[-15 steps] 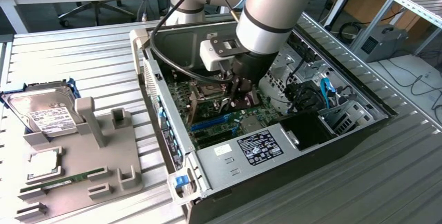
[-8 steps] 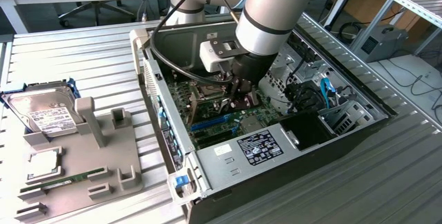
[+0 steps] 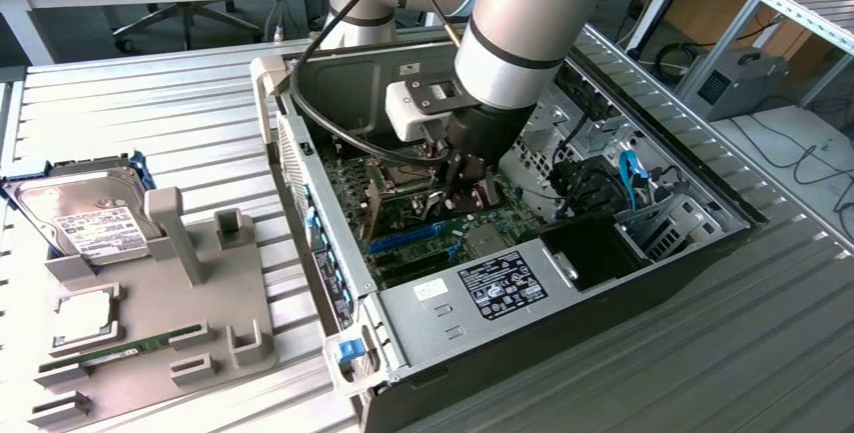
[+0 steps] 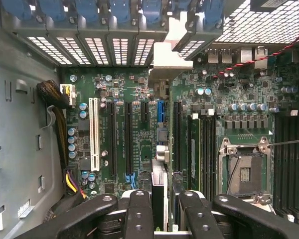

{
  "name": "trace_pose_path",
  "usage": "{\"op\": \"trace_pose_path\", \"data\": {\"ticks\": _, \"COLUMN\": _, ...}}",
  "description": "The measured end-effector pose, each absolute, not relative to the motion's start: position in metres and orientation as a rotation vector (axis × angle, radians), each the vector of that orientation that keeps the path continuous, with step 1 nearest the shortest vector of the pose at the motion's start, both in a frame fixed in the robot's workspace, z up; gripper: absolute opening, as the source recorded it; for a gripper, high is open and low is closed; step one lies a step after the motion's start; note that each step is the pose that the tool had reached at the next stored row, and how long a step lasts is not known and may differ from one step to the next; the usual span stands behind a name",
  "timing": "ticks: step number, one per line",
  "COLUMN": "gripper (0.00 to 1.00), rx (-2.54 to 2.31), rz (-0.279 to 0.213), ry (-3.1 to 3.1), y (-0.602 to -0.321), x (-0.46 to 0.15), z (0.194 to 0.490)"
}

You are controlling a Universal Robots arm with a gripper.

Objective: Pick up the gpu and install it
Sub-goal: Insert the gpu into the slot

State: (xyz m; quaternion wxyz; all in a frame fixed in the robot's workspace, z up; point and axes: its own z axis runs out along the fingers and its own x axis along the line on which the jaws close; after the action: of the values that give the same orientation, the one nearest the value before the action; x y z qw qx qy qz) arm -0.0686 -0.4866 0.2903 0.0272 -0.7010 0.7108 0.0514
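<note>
**Card held over the motherboard, bracket at the rear slots**

At the exterior view's left, near the ribbed metal bench's [image 3: 160, 103] left edge, a grey moulded parts tray [image 3: 200, 323] carries a silver boxy hard drive with a white label [image 3: 87, 218], a square silver processor chip [image 3: 83, 311] and a narrow green RAM stick [image 3: 140, 345]. None of these is the task's thing.

At the middle of the bench lies the open black-and-silver computer case [image 3: 441, 323], side panel off. The grey arm [image 3: 534, 23] reaches down into it.

The jaws stand partly closed on the gpu [image 4: 159, 169], a thin card seen edge-on in the wrist view and upright between black fingers [image 4: 138, 214]. Its silver end bracket [image 4: 165, 59] sits at the row of perforated rear slot covers [image 4: 97, 50]. The card runs along the green motherboard [image 4: 139, 99], among the long black expansion slots [image 4: 112, 139]. I cannot tell whether it touches a slot yet.

To do this step well, I judge the card should stay upright and parallel to its slot. The bracket should slide into its rear opening without catching, and the push should be straight down. Any tilt risks jamming the edge connector.

At the right of the case, the drive cage [image 3: 667, 228] and blue cables [image 3: 630, 168] stay clear of the jaws.
</note>
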Motion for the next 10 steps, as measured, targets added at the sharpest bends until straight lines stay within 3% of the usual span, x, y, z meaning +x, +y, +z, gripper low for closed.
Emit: {"op": "trace_pose_path", "data": {"ticks": 10, "gripper": 0.26, "rx": -2.165, "rz": 0.159, "ry": 2.195, "y": -0.4866, "x": -0.0706, "z": 0.2885}}
